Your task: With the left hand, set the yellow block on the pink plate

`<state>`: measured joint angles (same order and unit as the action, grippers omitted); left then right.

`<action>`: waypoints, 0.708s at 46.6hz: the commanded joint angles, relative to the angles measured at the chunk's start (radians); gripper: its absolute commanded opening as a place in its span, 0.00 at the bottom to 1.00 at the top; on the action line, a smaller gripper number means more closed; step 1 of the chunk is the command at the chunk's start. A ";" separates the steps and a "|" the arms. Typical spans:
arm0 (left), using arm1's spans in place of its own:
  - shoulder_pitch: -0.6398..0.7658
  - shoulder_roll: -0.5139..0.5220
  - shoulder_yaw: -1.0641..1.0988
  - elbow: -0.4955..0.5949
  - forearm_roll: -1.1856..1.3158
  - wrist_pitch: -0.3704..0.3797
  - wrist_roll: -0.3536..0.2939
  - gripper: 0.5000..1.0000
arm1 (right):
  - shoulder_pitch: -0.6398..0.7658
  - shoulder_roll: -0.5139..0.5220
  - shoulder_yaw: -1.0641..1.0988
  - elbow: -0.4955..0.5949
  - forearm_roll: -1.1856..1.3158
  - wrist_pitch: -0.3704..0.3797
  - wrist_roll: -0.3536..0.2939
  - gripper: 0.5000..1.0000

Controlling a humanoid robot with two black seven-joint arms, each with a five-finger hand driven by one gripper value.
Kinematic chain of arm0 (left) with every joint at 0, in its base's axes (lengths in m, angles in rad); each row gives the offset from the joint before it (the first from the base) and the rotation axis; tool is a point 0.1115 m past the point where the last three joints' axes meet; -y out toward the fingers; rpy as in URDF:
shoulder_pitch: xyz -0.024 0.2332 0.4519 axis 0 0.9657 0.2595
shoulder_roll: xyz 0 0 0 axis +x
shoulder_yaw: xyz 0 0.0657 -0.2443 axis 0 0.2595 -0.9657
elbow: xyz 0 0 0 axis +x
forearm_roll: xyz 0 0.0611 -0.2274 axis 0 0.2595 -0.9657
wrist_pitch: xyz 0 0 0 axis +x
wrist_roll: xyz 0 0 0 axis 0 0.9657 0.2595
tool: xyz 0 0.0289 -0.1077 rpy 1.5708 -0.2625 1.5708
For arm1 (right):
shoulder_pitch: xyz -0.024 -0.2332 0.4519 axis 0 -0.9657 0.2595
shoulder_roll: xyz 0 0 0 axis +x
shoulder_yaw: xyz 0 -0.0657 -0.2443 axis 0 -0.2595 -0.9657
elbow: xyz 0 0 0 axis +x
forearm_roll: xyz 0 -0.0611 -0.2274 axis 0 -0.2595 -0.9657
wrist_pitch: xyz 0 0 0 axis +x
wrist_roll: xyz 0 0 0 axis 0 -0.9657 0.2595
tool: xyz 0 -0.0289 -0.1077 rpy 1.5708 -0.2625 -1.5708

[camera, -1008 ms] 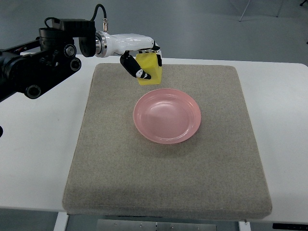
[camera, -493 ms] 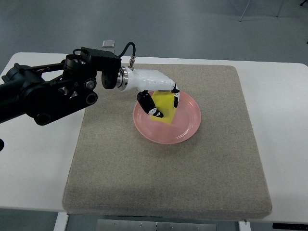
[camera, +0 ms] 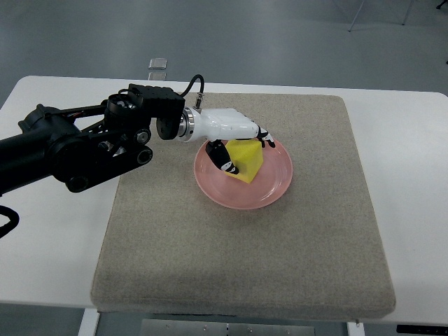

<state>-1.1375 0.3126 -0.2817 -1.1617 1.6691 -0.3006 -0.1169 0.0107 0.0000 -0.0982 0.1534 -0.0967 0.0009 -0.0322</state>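
The yellow block is inside the pink plate, which sits on the grey mat. My left hand reaches in from the left and its fingers are still closed around the block, thumb on the near-left side and fingers over the far edge. The block looks tilted and low in the plate; I cannot tell whether it rests on the plate's bottom. The right arm is out of view.
The grey mat covers most of the white table. My black left forearm lies across the mat's far left corner. A small grey object lies on the floor beyond the table.
My left hand carried the yellow block from the mat's far edge down over the pink plate, then lowered it into the plate. The arm has swung in towards the mat.
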 commanded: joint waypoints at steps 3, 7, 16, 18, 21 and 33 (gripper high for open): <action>-0.004 0.025 -0.011 -0.004 -0.025 -0.014 0.000 1.00 | 0.000 0.000 0.000 0.000 0.000 -0.001 0.000 0.85; -0.008 0.059 -0.019 -0.003 -0.081 -0.012 -0.001 1.00 | 0.000 0.000 0.000 0.000 0.000 0.001 0.000 0.85; -0.010 0.128 -0.022 0.034 -0.443 0.026 -0.001 1.00 | 0.000 0.000 0.000 0.000 0.000 -0.001 0.000 0.85; -0.011 0.132 -0.021 0.059 -0.533 0.041 -0.001 1.00 | 0.000 0.000 0.000 0.000 0.000 -0.001 0.000 0.85; -0.010 0.132 -0.019 0.114 -0.665 0.064 -0.001 1.00 | 0.000 0.000 0.000 0.000 0.000 -0.001 0.000 0.85; 0.004 0.123 -0.017 0.324 -1.075 0.077 -0.001 1.00 | 0.000 0.000 0.000 0.000 0.000 -0.001 0.000 0.85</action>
<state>-1.1401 0.4404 -0.2933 -0.8886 0.6744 -0.2236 -0.1180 0.0107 0.0000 -0.0982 0.1534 -0.0966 0.0001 -0.0323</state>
